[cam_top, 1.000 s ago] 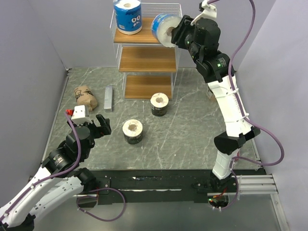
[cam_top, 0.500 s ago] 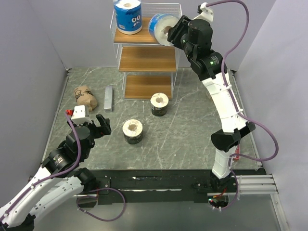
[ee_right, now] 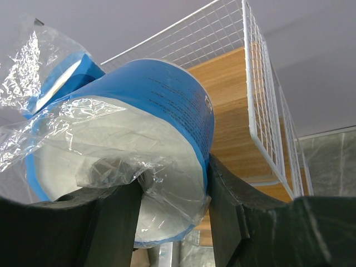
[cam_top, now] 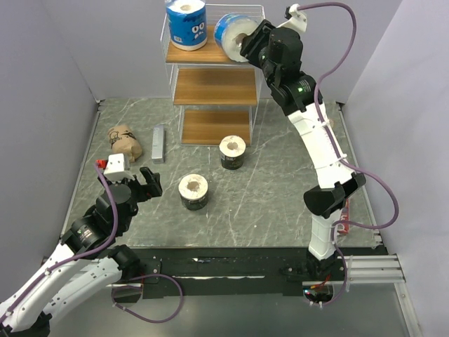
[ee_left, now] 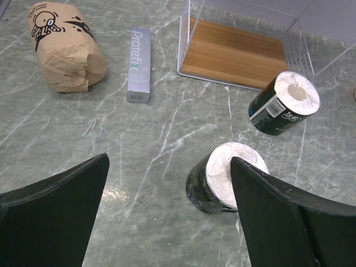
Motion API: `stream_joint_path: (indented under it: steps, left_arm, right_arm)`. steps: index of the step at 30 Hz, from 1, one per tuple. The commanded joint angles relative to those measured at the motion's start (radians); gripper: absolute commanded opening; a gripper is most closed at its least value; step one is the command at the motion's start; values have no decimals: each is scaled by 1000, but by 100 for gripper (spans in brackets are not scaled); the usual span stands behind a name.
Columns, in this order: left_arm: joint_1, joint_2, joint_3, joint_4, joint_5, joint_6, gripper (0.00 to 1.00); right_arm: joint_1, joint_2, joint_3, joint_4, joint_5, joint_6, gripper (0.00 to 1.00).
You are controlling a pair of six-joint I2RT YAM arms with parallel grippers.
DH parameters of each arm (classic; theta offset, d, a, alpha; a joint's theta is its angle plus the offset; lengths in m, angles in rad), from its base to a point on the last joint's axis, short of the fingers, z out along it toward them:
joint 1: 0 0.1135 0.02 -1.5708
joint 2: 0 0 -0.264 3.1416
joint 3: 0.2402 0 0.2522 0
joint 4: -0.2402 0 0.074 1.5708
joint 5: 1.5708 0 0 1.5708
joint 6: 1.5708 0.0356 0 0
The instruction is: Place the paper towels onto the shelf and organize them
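At top centre, the white-wire, wooden-board shelf (cam_top: 214,88) carries an upright blue-and-white wrapped roll (cam_top: 186,23) and a tilted second blue-and-white roll (cam_top: 235,36); two black rolls (cam_top: 193,191) stand mid-frame, a tan kraft-wrapped bundle lies left.

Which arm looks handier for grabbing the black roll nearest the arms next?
Probably the left. The left fingers are open and empty, with the black roll right ahead of them. The right fingers are shut on a blue-and-white roll up at the top of the shelf.

Wire rail (ee_right: 261,111) fences the top tier (cam_top: 212,55) — upright blue roll (cam_top: 186,23) blocks its left.
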Motion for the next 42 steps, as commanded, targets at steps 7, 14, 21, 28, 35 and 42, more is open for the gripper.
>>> stream_joint_path:
  steps: [7, 14, 21, 28, 35, 42]
  left_arm:
    - [3, -8, -8, 20, 7, 1, 97]
    - [4, -11, -8, 22, 7, 4, 97]
    - [6, -7, -8, 25, 15, 6, 96]
    - [6, -8, -8, 26, 17, 9, 96]
    - [6, -11, -9, 26, 17, 7, 97]
    - [7, -13, -8, 23, 14, 9, 96]
  right_arm:
    - [-1, 15, 72, 182, 19, 23, 55]
    - [-1, 31, 86, 206, 12, 11, 61]
    - [-6, 51, 86, 245, 6, -18, 63]
    - [-13, 67, 107, 282, -6, -30, 63]
    - [-21, 61, 103, 300, -21, -41, 63]
    - [-19, -13, 48, 305, -84, -104, 65]
